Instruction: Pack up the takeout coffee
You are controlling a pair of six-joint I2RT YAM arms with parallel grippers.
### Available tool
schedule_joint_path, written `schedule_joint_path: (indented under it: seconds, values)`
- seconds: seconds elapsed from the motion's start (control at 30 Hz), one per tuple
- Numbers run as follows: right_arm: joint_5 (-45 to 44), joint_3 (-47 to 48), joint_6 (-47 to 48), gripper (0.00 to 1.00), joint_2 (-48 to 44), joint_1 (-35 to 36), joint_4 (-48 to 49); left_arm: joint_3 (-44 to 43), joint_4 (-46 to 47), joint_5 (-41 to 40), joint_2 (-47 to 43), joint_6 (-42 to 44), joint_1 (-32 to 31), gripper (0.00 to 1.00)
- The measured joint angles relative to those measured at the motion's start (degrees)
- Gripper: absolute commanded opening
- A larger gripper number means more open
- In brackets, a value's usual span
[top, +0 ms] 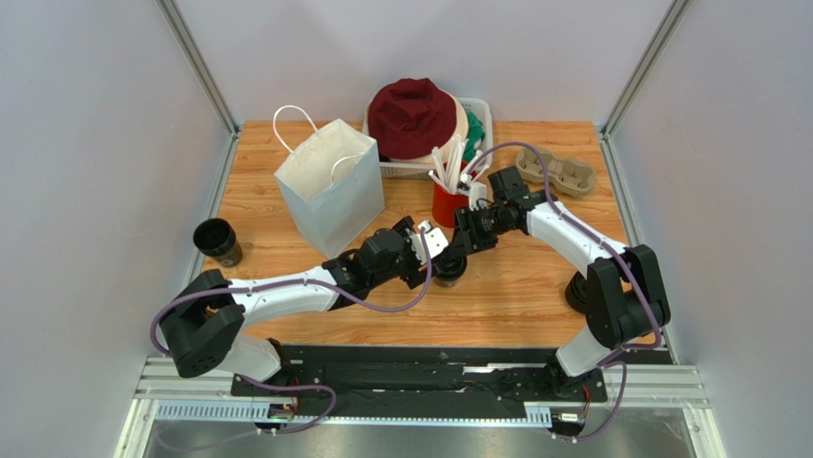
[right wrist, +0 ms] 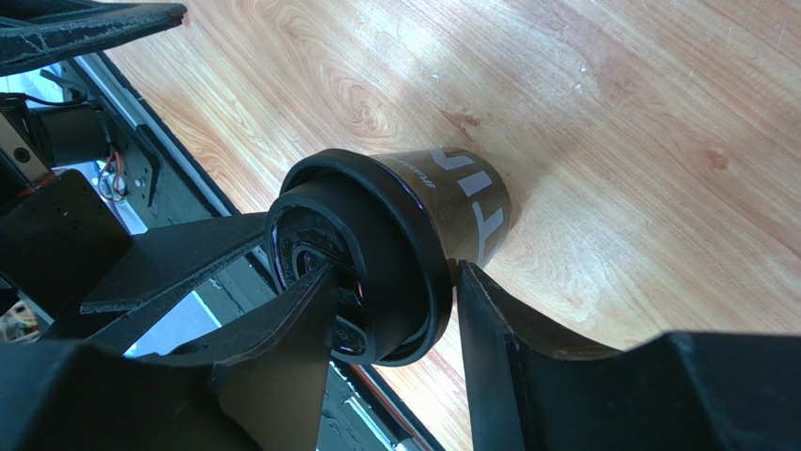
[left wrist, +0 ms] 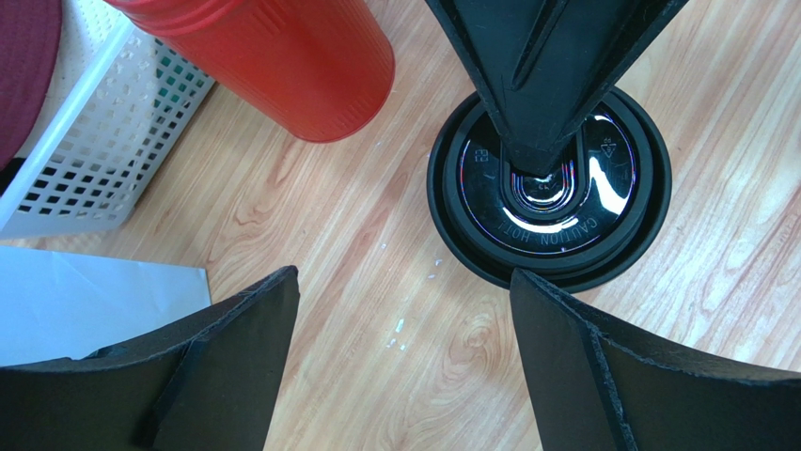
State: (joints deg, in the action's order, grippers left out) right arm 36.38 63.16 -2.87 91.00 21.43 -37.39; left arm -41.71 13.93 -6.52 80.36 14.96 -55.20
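The takeout coffee [top: 448, 271] stands upright on the wooden table, a dark cup [right wrist: 465, 202] with a glossy black lid [left wrist: 616, 169]. My right gripper [top: 457, 256] reaches over it from the right. In the right wrist view the right gripper [right wrist: 390, 272] straddles the lid's rim, one finger [right wrist: 301, 319] lying on the lid's top, the other [right wrist: 489, 329] against the rim's outside. My left gripper [top: 431, 246] hangs just left of the cup. Seen from the left wrist, the left gripper [left wrist: 404, 282] is open over bare wood, its right finger's tip at the lid's edge.
A red cup [top: 446, 202] of straws stands right behind the coffee, also large in the left wrist view as the red cup [left wrist: 282, 56]. A white paper bag [top: 329, 181] stands at the left, a white basket [top: 477, 119] with a maroon hat behind. A cardboard cup carrier [top: 565, 174] lies far right, a lidless black cup [top: 217, 240] far left.
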Motion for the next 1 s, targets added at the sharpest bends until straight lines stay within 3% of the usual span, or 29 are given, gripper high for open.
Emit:
schedule_joint_path:
  seconds: [0.8,1.0]
  values:
    - [-2.01,1.51,0.76,0.54,-0.07,0.5,-2.71,-9.27,-6.67,-0.63,1.7,0.79,1.73,0.94]
    - [-2.01,1.55,0.79,0.6,-0.07,-0.04,-2.99,-9.35,-6.93,-0.57,1.7,0.74,2.32,0.94]
